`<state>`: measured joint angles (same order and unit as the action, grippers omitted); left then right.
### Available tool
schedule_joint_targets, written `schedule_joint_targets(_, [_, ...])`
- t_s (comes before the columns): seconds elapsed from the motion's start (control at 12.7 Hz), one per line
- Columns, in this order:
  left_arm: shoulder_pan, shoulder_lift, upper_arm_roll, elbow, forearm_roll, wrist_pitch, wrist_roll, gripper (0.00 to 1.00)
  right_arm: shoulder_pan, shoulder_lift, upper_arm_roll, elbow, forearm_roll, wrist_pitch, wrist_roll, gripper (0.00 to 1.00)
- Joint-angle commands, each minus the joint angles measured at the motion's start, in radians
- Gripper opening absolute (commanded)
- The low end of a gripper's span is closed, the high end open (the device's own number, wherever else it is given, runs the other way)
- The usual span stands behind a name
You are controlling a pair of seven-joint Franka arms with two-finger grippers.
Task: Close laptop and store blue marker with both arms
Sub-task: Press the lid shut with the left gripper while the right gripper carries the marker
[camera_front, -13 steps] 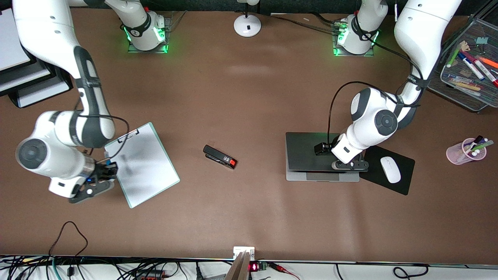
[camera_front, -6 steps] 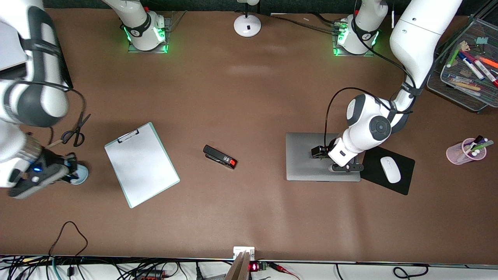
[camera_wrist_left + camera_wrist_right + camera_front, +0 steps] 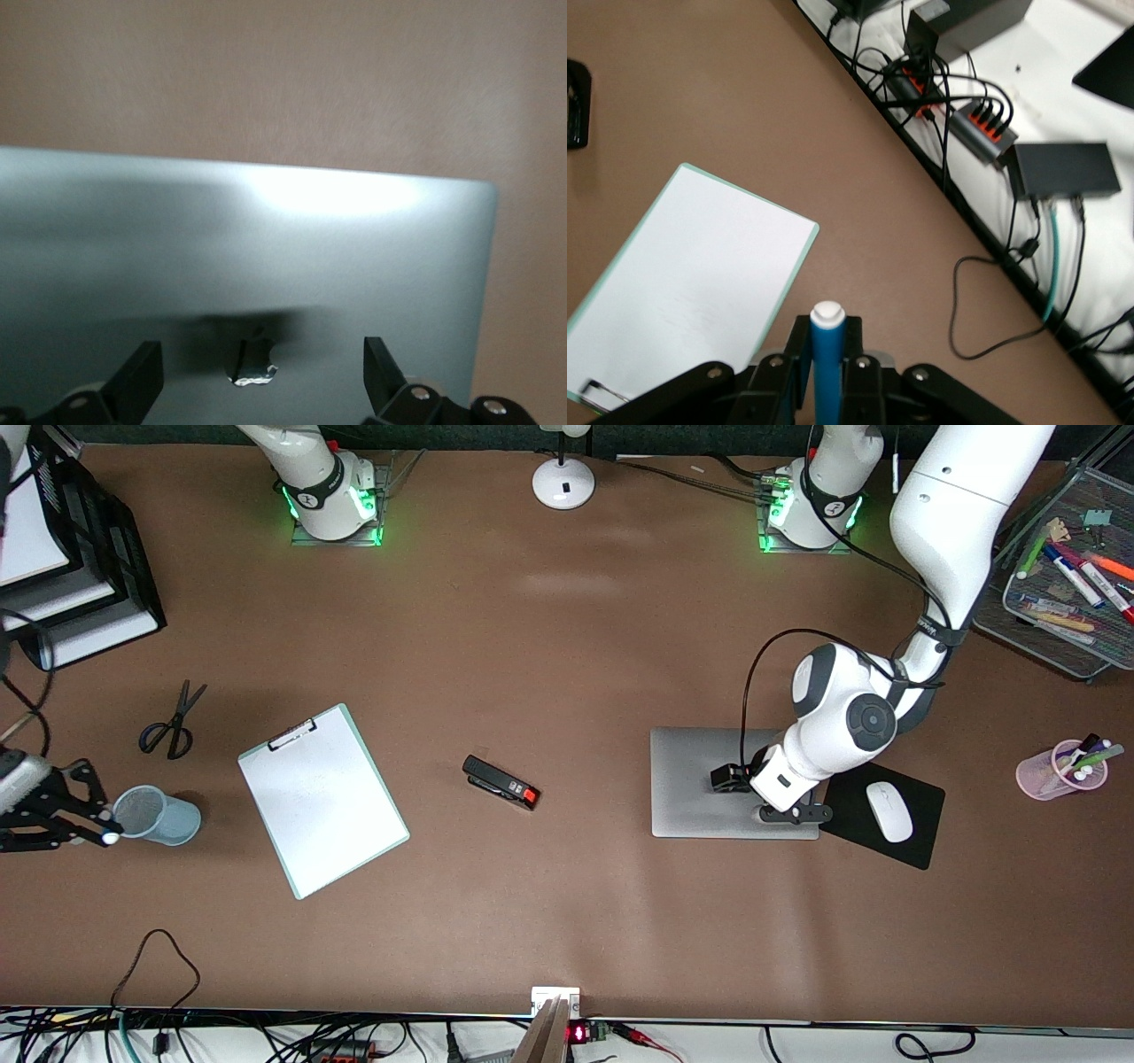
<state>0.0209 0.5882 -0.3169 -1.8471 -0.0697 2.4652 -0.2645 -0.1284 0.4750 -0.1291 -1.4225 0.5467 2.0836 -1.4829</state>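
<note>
A: Marker [image 3: 828, 354] status? Laptop [image 3: 700, 779]?
B: Clamped upright in right gripper [image 3: 66, 815], beside mesh cup [image 3: 155, 815]. Center tip over rim, then release. Laptop lies closed under wide left gripper [image 3: 257, 390].

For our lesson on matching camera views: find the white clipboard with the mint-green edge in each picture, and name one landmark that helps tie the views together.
Front view: the clipboard lies flat on the brown table, between the scissors and the stapler.
Left wrist view: not in it; only the closed laptop lid shows.
Right wrist view: the clipboard lies to the left of the blue marker held in the right claw.
Shared landmark: the clipboard's metal clip.
</note>
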Motion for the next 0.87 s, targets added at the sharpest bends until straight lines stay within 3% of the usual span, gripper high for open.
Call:
schedule_joint_targets(0.0, [0.004,-0.073,0.005,0.005,0.013,-0.077,0.005,1.00,-0.039,-0.006,0.013,-0.013,0.076,-0.007,-0.118,0.01])
schedule_joint_targets(0.55, [0.004,-0.238,0.039,0.055,0.013,-0.339,0.005,1.00,-0.180,0.039,0.013,-0.013,0.349,-0.194,-0.413,0.01])
schedule_joint_targets(0.79, [0.025,-0.281,0.048,0.115,0.014,-0.425,0.004,1.00,-0.232,0.082,0.013,-0.013,0.416,-0.256,-0.537,0.01])
